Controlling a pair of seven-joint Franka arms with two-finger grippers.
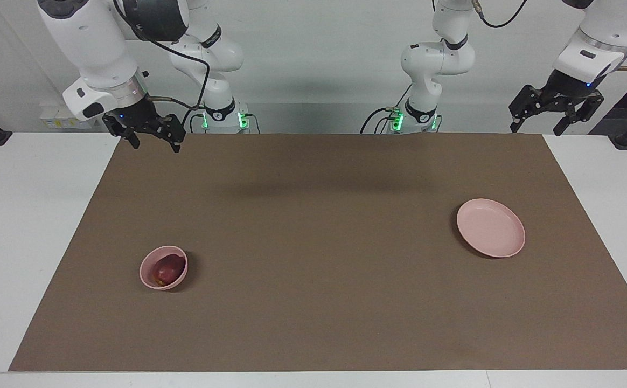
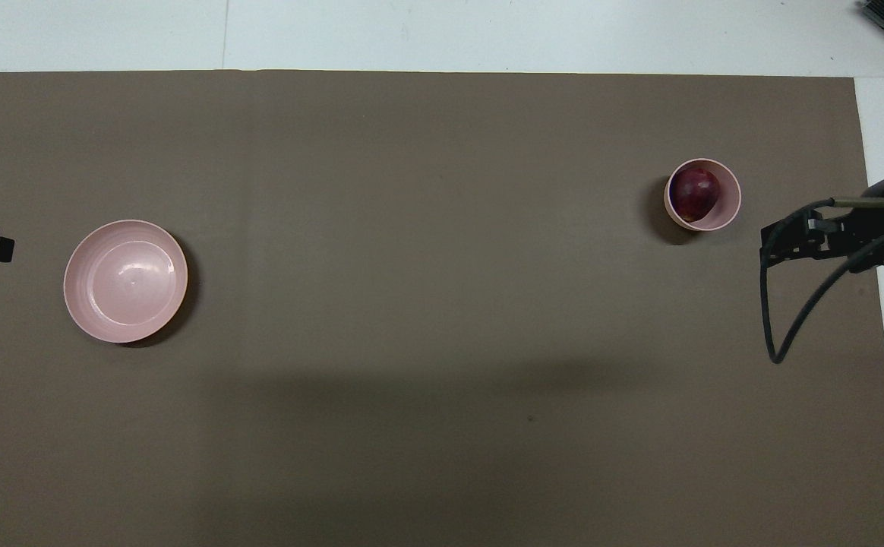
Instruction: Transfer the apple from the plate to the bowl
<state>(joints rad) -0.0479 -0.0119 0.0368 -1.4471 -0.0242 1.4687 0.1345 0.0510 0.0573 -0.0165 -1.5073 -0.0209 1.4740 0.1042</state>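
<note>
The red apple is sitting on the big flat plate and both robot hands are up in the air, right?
Not quite. The apple sits in the small bowl, as the overhead view shows; the plate holds nothing. Both grippers, left and right, are up.

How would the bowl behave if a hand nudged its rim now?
The bowl is small, deep and narrow-based, so it would probably slide or tip rather than stay put. The apple lying inside likely steadies it somewhat, but being round, it may roll and shift the weight.
</note>
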